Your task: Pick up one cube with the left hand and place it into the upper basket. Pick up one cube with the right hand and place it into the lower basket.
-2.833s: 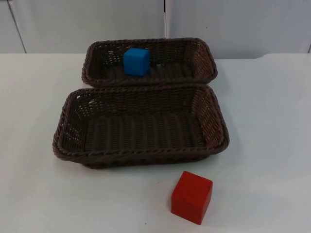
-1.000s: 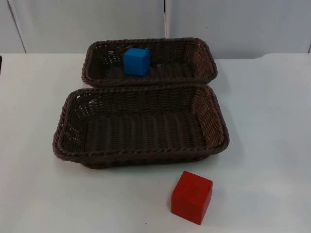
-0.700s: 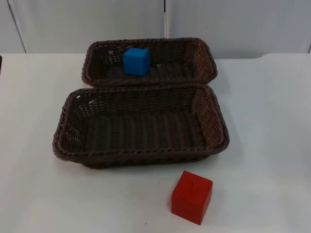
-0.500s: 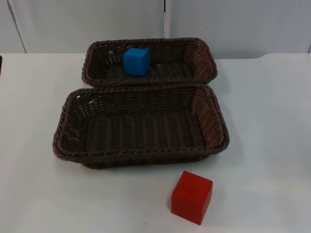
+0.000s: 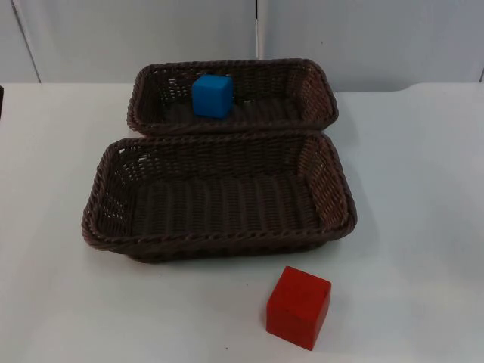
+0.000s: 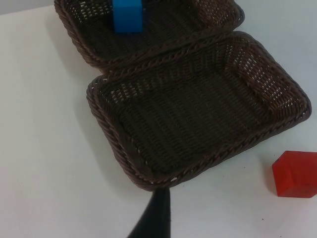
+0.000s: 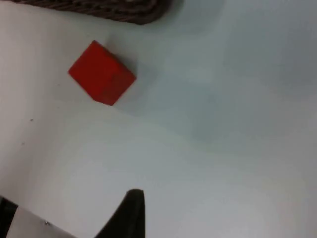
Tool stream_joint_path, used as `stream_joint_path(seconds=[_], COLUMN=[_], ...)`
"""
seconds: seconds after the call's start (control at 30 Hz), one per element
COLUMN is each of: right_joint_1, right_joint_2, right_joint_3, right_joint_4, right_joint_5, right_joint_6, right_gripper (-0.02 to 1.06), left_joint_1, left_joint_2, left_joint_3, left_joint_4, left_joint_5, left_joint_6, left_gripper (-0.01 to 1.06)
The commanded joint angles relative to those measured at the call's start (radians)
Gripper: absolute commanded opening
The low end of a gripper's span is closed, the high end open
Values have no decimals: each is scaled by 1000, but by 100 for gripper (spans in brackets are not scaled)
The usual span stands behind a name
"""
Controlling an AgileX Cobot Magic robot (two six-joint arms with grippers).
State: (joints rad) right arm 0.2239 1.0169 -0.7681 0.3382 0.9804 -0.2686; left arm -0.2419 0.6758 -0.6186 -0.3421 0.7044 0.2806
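Red cube [image 5: 298, 307] sits on table just outside lower basket [image 5: 219, 246]; blue cube [image 5: 212, 96] in upper basket [image 5: 234, 124]. Looks rigid, light: you'd pinch opposite flat faces. Right gripper [image 7: 130, 213], left gripper [image 6: 156, 218]: can't tell finger state.

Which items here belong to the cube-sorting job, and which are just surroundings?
Job items:
blue cube, sitting in the upper basket
lower basket, holding nothing
red cube, on the table in front of the lower basket

Surroundings:
white table
grey partition wall
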Motion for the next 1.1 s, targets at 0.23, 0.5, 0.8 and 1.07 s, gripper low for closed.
stream_joint_path(seconds=[0.23,0.5,0.8,1.07], right_joint_1=[300,555,649,649], right_joint_2=[141,333,500,669], right_joint_3=[-7,-7,-7,-15], right_joint_4=[-87,-229,-391,-415], right_joint_5=[-92,-295,-539,-659], right_joint_6=[120,463,822,908], right_gripper=[105,105,105,105], left_joint_1=[-1,-1,-1,-1], left_joint_2=[-7,-7,-7,-7], left_joint_3=[5,5,5,5], left_joint_4=[-16,-32,-34,-33], left_joint_5=[-7,-7,-7,-5], left_joint_6=[-5,-5,-5,-5], left_gripper=[85,85,85,85])
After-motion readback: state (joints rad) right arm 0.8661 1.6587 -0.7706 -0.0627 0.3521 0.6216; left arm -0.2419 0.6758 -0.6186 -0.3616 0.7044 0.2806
